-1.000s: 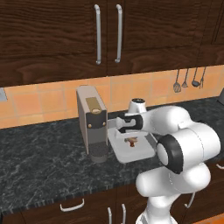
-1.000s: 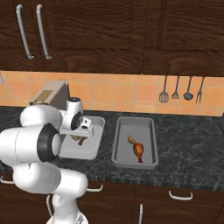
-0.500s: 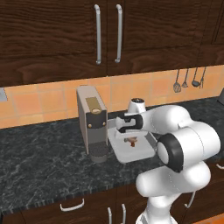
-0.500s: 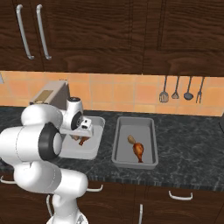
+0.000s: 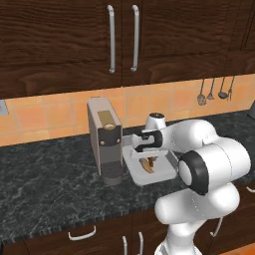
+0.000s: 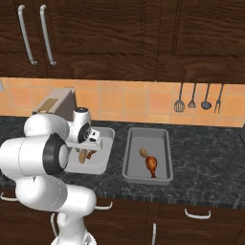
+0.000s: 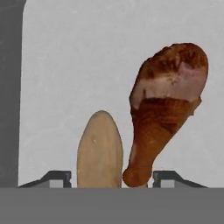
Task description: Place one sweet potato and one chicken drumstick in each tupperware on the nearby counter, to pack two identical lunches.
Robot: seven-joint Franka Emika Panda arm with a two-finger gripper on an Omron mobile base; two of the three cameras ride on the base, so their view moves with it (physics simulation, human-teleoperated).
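Two pale grey tupperware trays stand side by side on the dark marbled counter (image 6: 210, 158). In the left tupperware (image 6: 106, 139) lie a tan sweet potato (image 7: 99, 151) and a red-brown chicken drumstick (image 7: 164, 109), side by side on its floor. My gripper (image 7: 111, 179) hangs low over them, open, its fingertips (image 7: 56, 177) standing apart on either side of both pieces. From the base it shows over that tray (image 5: 167, 174) as gripper (image 5: 148, 157) and gripper (image 6: 89, 148). The right tupperware (image 6: 165, 139) holds another sweet potato (image 6: 143, 152) and drumstick (image 6: 151, 165).
A tall grey coffee machine (image 5: 104, 139) stands right beside the left tray, close to my hand. Kitchen utensils (image 6: 194, 98) hang on the tiled wall at the right. Dark wood cabinets run above and below the counter.
The jaws have parted from shut to open over the left tray, and the drumstick now lies loose beside the sweet potato. The arm has barely moved.
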